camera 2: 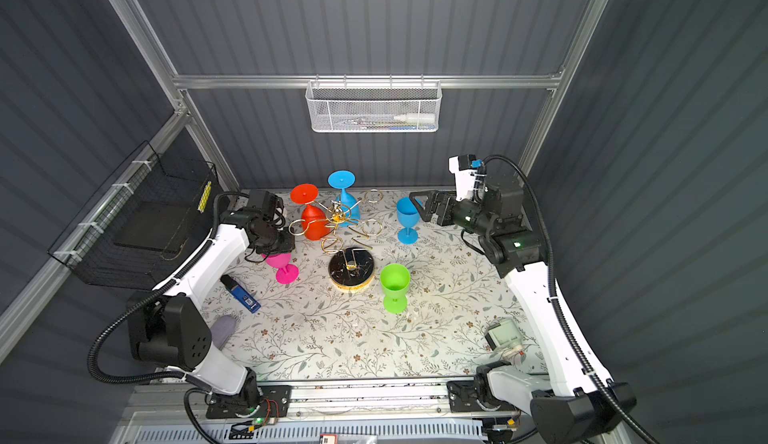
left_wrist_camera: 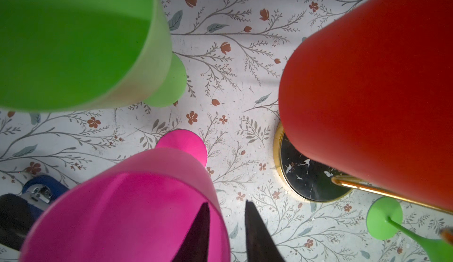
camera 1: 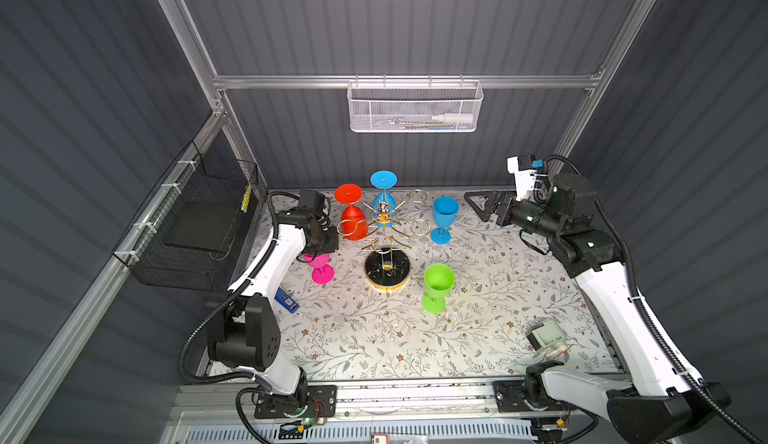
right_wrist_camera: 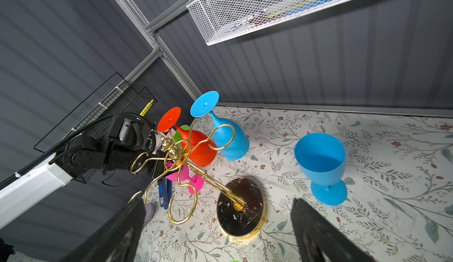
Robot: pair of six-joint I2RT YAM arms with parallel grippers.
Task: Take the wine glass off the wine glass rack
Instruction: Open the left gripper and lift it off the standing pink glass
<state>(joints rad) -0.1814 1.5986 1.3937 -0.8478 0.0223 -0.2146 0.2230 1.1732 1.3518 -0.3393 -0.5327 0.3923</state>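
The gold wine glass rack (camera 1: 384,213) stands mid-table on its round black base (camera 1: 387,271) in both top views. A red wine glass (camera 1: 353,222) and a blue one (camera 1: 383,197) hang upside down from its arms. My left gripper (left_wrist_camera: 227,202) is open and points down over an upright pink wine glass (left_wrist_camera: 137,206). One finger is inside the bowl and the other is outside, with a gap to the rim. My right gripper (camera 1: 478,205) hangs open and empty in the air at the back right, facing the rack (right_wrist_camera: 181,155).
An upright blue glass (camera 1: 444,217) and a green one (camera 1: 437,286) stand right of the rack. Another green glass (left_wrist_camera: 73,42) stands under my left arm. A blue stapler-like tool (camera 1: 286,300) lies front left and a small clear device (camera 1: 546,336) front right. A black wire basket (camera 1: 199,222) hangs on the left wall.
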